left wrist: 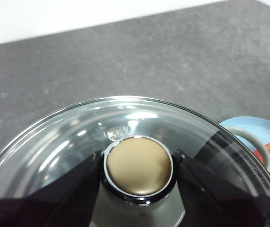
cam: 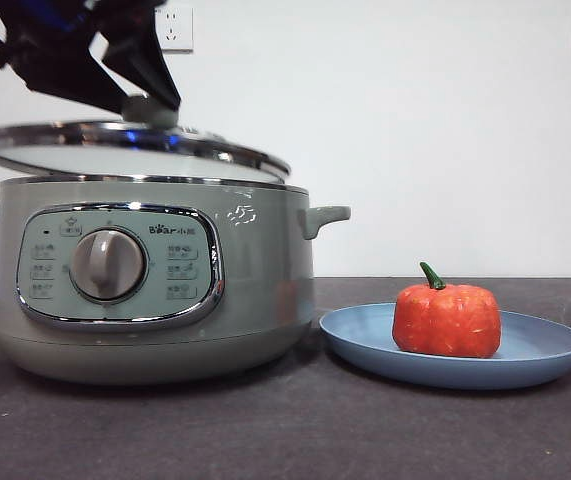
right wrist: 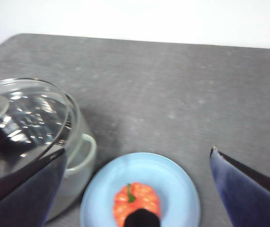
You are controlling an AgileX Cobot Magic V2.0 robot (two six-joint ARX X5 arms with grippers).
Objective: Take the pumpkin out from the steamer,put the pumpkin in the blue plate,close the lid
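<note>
Left gripper clamps the lid by its knob, tilted just above the steamer; uneven lowering likely catches the rim, while right gripper hangs open over the pumpkin.

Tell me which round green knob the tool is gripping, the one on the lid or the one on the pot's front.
The lid knob; the left tool clamps it. The front dial is untouched.
</note>
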